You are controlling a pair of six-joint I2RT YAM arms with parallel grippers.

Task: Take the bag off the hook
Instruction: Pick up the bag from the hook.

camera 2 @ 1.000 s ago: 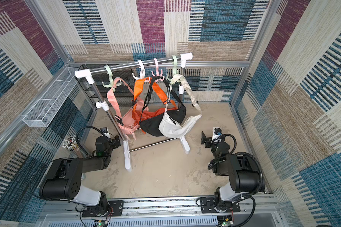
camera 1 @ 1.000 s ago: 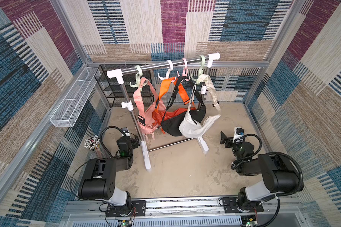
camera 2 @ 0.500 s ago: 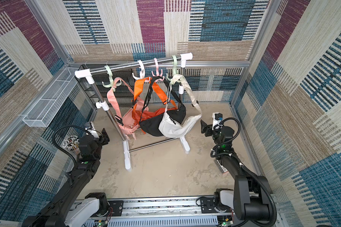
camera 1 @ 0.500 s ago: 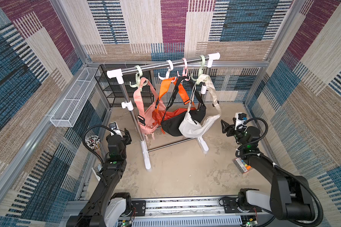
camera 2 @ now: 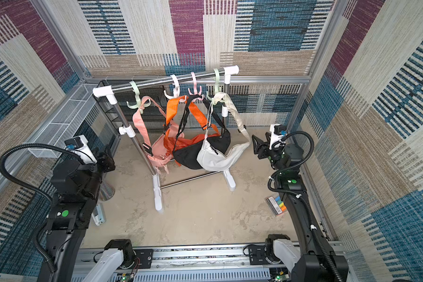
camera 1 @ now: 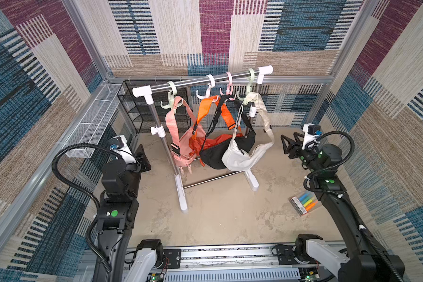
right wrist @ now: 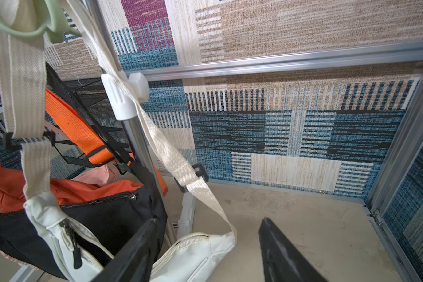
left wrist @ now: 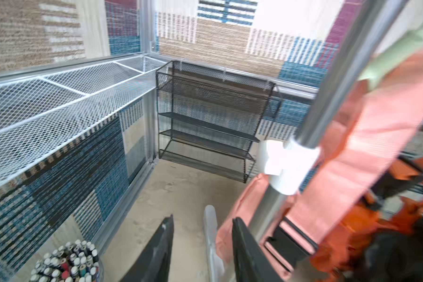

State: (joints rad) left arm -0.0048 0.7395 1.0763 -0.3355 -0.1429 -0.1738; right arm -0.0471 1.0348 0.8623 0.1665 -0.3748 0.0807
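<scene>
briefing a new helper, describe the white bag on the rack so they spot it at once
Find the clothes rack mid-floor, four bags on its rail. At the rail end nearest the right arm, a pale green hook holds the white sling bag: the only white one, with a cream webbing strap.

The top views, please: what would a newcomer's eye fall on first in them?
Four bags hang by their straps from hooks on the rack in the middle: a pink bag, an orange bag, a black bag and a white bag. A pack of markers lies on the floor beside the right arm.
</scene>
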